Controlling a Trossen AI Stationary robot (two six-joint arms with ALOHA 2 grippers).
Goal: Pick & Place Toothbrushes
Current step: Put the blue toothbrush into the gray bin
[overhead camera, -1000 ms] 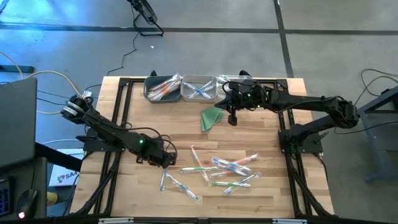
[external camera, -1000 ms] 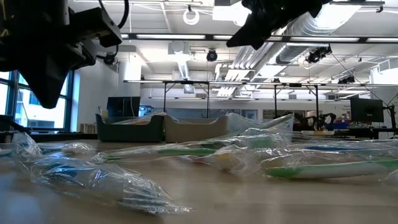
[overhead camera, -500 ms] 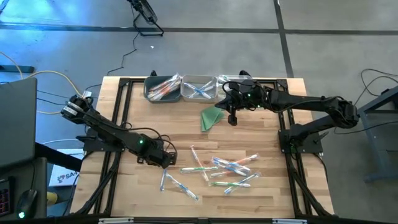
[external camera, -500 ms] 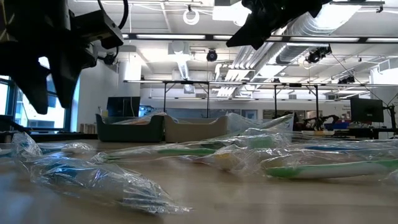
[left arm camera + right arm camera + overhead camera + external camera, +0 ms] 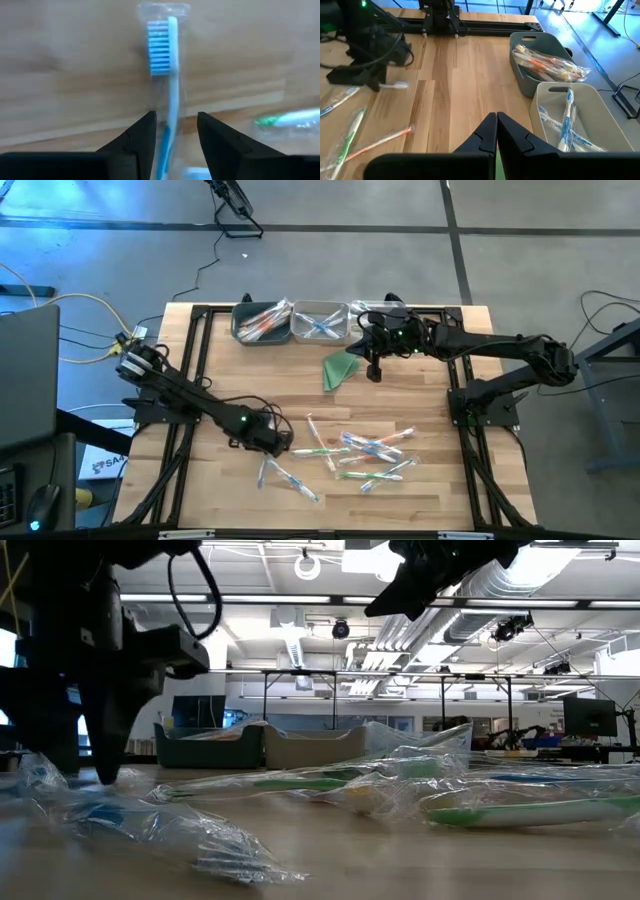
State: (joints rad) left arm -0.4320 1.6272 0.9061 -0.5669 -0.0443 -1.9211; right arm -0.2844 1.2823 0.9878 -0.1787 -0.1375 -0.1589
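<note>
Several wrapped toothbrushes (image 5: 355, 452) lie scattered on the wooden table's near middle. My left gripper (image 5: 274, 444) points down at the left end of the scatter, open, low over the table (image 5: 88, 778). In the left wrist view a blue toothbrush (image 5: 172, 75) in a clear wrapper lies flat on the wood. Its handle runs between my two fingers (image 5: 176, 115), with a gap on each side. My right gripper (image 5: 375, 373) hangs shut and holding nothing above the table's far middle, beside a folded green triangle (image 5: 338, 370).
At the far edge stand a grey bin (image 5: 258, 323) with orange-accented toothbrushes and a pale bin (image 5: 321, 321) with blue ones. A green toothbrush (image 5: 290, 118) lies close to the left gripper. Black frame rails (image 5: 195, 350) run along both sides of the table.
My left gripper has opened from shut and come down toward the table. It has also shifted a little toward the right and near edges, and now straddles the blue toothbrush.
</note>
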